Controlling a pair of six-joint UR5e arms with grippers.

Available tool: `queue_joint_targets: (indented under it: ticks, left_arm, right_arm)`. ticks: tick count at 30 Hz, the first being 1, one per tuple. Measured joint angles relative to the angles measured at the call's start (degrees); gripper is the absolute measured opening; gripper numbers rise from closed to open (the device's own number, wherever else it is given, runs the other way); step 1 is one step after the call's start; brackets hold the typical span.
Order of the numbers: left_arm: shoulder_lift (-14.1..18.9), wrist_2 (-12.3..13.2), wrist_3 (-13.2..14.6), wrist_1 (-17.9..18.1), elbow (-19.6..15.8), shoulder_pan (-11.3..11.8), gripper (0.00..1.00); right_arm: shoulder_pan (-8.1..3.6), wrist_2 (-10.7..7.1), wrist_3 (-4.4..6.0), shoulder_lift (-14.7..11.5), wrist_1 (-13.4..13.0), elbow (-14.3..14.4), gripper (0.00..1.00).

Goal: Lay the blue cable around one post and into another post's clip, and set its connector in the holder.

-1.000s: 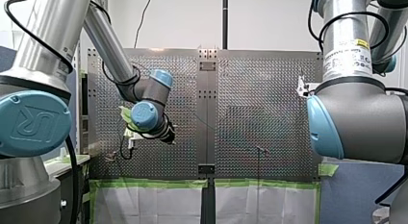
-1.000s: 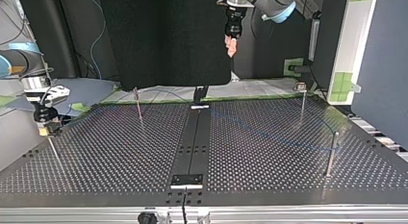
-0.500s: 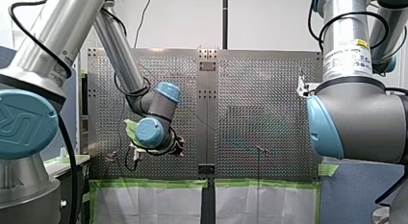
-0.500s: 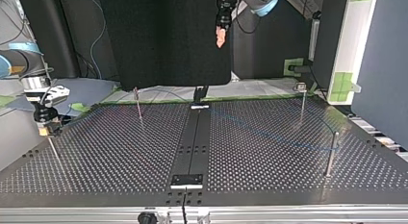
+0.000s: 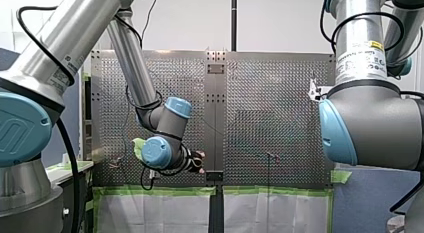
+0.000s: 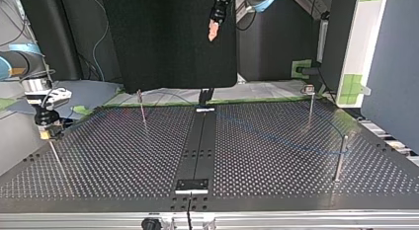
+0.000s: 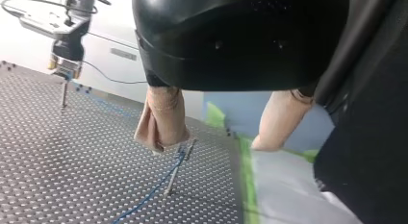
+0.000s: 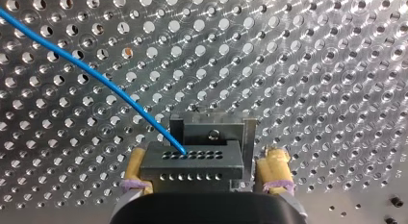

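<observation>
The blue cable (image 8: 96, 75) ends in a black connector (image 8: 192, 168) that sits in the grey holder (image 8: 230, 130). My right gripper (image 8: 206, 156) straddles both, open, with one yellow-padded finger (image 8: 275, 166) standing clear of the connector. In the top view that right gripper (image 6: 44, 130) is low at the left edge, and the cable (image 6: 276, 138) runs across the table's right half toward a post (image 6: 341, 158). My left gripper (image 6: 212, 31) hangs high over the table's back, open and empty. Its beige pads (image 7: 161, 120) hover above a thin post (image 7: 175, 173) with the cable (image 7: 149, 195) at it.
More thin posts stand at the back left (image 6: 142, 106), back right (image 6: 310, 102) and front left (image 6: 55, 158) of the perforated table (image 6: 123, 161). A black central rail (image 6: 197, 146) runs front to back. Green tape (image 7: 246, 185) edges the table.
My left arm has swung its gripper lower and rightward in the front view, leftward and higher in the top view. My right arm has stayed still.
</observation>
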Motion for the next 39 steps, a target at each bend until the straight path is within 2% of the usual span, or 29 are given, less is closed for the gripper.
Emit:
queue_joint_targets:
  ticks: [7, 14, 20, 29, 39]
  left_arm:
    - [-0.07, -0.55, 1.64, 3.45, 1.23, 2.44, 1.00]
    - [-0.07, -0.34, 3.78, 6.93, 1.42, 5.82, 1.00]
    - [-0.07, -1.92, 5.87, 10.07, 1.41, 8.67, 1.00]
    - [-0.07, -2.23, 7.01, 13.90, 1.40, 9.30, 1.00]
    - [-0.07, -2.16, 7.07, 14.47, 1.44, 9.27, 1.00]
  right_arm:
    - [0.00, 0.00, 0.00, 0.00, 0.00, 0.00, 1.00]
    - [0.00, 0.00, 0.00, 0.00, 0.00, 0.00, 1.00]
    - [0.00, 0.00, 0.00, 0.00, 0.00, 0.00, 1.00]
    - [0.00, 0.00, 0.00, 0.00, 0.00, 0.00, 1.00]
    - [0.00, 0.00, 0.00, 0.00, 0.00, -0.01, 1.00]
